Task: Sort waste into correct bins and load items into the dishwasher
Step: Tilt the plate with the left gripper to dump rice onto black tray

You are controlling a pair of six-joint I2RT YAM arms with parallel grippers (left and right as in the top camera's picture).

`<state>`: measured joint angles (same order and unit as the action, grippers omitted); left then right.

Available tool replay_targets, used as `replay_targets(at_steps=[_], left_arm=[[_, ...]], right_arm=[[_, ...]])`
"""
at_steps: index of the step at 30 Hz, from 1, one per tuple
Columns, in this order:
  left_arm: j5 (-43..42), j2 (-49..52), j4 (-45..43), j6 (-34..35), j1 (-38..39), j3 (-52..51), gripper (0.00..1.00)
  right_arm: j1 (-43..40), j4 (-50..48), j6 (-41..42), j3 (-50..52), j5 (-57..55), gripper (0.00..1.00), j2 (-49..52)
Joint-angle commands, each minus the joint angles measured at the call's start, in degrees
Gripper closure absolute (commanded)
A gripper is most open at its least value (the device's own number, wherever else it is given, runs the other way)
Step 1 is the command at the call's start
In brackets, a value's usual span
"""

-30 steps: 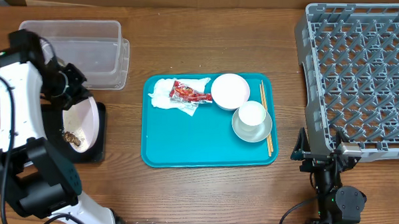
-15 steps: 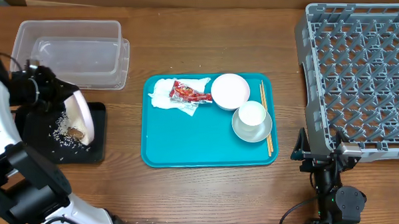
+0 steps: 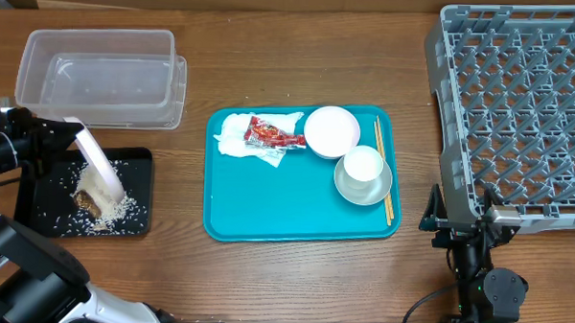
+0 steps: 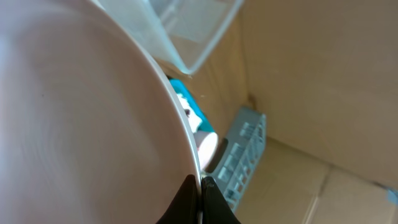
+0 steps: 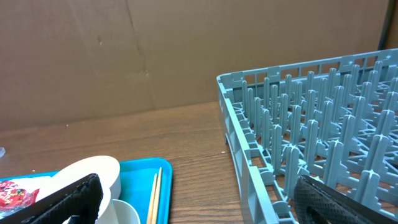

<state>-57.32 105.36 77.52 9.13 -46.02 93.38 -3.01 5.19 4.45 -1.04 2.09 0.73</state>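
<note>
My left gripper (image 3: pixel 63 134) is shut on the rim of the round white plate (image 3: pixel 97 166) and holds it steeply tilted over the black tray (image 3: pixel 137 219). Loose rice grains (image 3: pixel 123 206) and a brown food scrap (image 3: pixel 85 203) lie on that tray below the plate's lower edge. In the left wrist view the plate (image 4: pixel 81 124) fills the left side, and the fingertips (image 4: pixel 200 190) pinch its rim. My right gripper (image 3: pixel 458 217) is open and empty beside the grey rack (image 3: pixel 519 112). On the teal tray (image 3: pixel 295 215) lie a napkin (image 3: pixel 238 137), a red wrapper (image 3: pixel 274 134), a bowl (image 3: pixel 332 131), a cup (image 3: pixel 363 164) and chopsticks (image 3: pixel 383 174).
The clear tub (image 3: pixel 104 74) stands behind the black tray. The cup sits on a saucer. In the right wrist view the rack (image 5: pixel 311 124) is close on the right, with the bowl (image 5: pixel 87 177) and chopsticks (image 5: pixel 154 196) on the left.
My left gripper has moved left and tipped the plate much steeper. The rice and the brown scrap have slid off it onto the black tray. The right arm has not moved.
</note>
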Motion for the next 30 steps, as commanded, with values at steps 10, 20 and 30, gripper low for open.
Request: replay_targets(at_steps=[10, 20, 30], left_arm=[[-12.7, 0.7, 7.0, -16.3, -0.3, 1.2, 0.96], [-10.2, 0.7, 5.2, -14.9, -0.6, 1.2, 0.96], [-9.5, 0.7, 7.1, -13.8, -0.5, 1.2, 0.96]], right_arm=[[-0.2, -0.4, -0.2, 0.6, -0.5, 0.0, -0.6], [-0.2, -0.4, -0.2, 0.6, -0.5, 0.0, -0.6], [-0.2, -0.4, -0.2, 0.6, -0.5, 0.0, -0.6]])
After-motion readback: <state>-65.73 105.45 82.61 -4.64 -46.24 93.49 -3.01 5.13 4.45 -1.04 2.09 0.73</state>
